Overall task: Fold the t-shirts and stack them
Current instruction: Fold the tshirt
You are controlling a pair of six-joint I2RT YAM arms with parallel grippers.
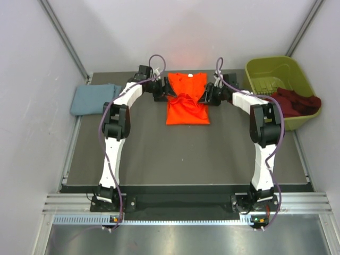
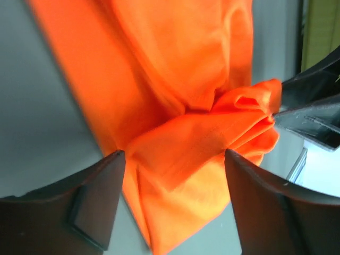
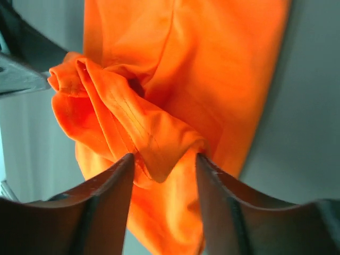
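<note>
The orange t-shirt (image 1: 187, 111) lies at 12 o'clock on the bench (image 1: 186, 154), its sleeves folded in to a rumpled ridge across the middle. My left claw (image 2: 172, 154) stands wide apart over that ridge and grips nothing. The right claw (image 3: 164, 156) is about half open, with a loose corner of orange cloth between its tips but no pinch that I can see.

To do this fold well, I'd lift both claws straight up so no cloth drags. The ridge looks puffed and uneven, so I'd press it flat before folding again. The claws face each other across the shirt, so I'd back them off to 9 and 3 o'clock one at a time.

The grey-blue t-shirt (image 1: 93, 99), seemingly folded, rests at 10 o'clock by the bench's left edge. The maroon t-shirt (image 1: 295, 102) is draped in the olive bin (image 1: 271, 59) at 2 o'clock, close behind my right elbow.
</note>
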